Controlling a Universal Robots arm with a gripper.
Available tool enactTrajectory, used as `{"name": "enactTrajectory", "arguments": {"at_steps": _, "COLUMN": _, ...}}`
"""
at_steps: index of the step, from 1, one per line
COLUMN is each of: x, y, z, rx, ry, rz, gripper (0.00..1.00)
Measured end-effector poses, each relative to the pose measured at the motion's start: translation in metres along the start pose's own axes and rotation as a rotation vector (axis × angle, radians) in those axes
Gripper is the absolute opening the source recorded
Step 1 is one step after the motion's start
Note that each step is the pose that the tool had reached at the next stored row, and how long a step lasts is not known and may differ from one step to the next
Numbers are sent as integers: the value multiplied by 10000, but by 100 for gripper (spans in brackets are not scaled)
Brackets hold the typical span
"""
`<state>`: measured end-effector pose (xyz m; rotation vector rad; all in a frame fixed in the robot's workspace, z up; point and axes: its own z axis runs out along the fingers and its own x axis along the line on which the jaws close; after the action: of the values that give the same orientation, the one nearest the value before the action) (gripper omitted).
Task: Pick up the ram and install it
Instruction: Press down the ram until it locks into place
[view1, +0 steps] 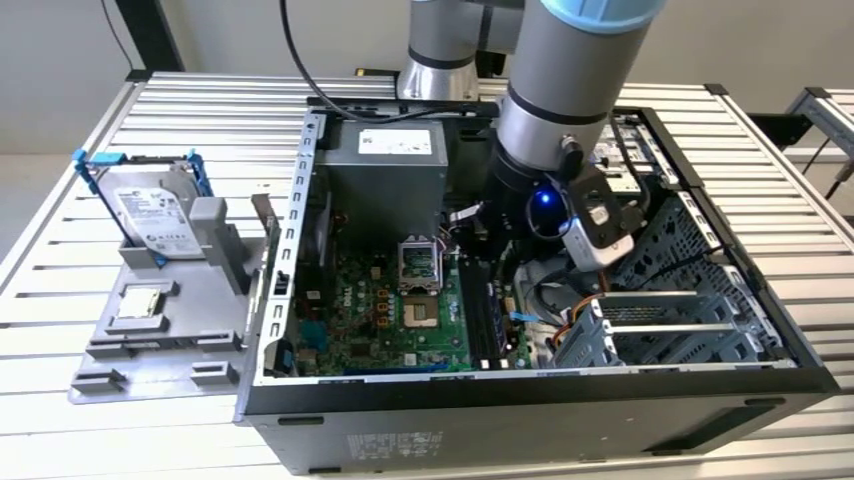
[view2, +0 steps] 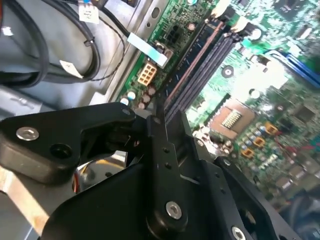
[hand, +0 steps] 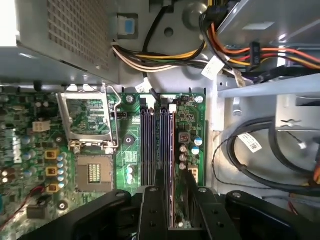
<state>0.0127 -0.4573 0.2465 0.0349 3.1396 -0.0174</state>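
The black two-fingered gripper (hand: 167, 210) hangs inside the open black desktop computer case (view1: 534, 395), directly above the long dark memory sockets (hand: 157, 145) of the green motherboard (hand: 127, 155). In the first wrist view its fingers appear pressed on a thin dark circuit-board stick, the ram (hand: 176, 200), which stands on edge between them, though how firmly is hard to judge. The ram's long axis runs parallel to the sockets, its lower edge at or in the slot nearest the board's edge. Beside the sockets sits the open silver processor socket (hand: 90, 130). The case lies on a slatted metal table (view1: 80, 340), beside a grey fixture (view1: 160, 310) holding a silver hard drive with blue rails (view1: 150, 215)
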Motion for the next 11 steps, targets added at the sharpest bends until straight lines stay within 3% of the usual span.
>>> {"name": "enactTrajectory", "arguments": {"at_steps": 2, "x": -1, "y": -3, "z": -70, "rx": -1, "ry": 0, "rz": -1, "gripper": 100}}
{"name": "enactTrajectory", "arguments": {"at_steps": 6, "x": -1, "y": -5, "z": -72, "rx": -4, "ry": 1, "rz": -1, "gripper": 100}}
{"name": "enactTrajectory", "arguments": {"at_steps": 7, "x": -1, "y": -5, "z": -72, "rx": -5, "ry": 0, "rz": -2, "gripper": 0}}
{"name": "enactTrajectory", "arguments": {"at_steps": 11, "x": -1, "y": -6, "z": -73, "rx": -4, "ry": 1, "rz": -5, "gripper": 0}}
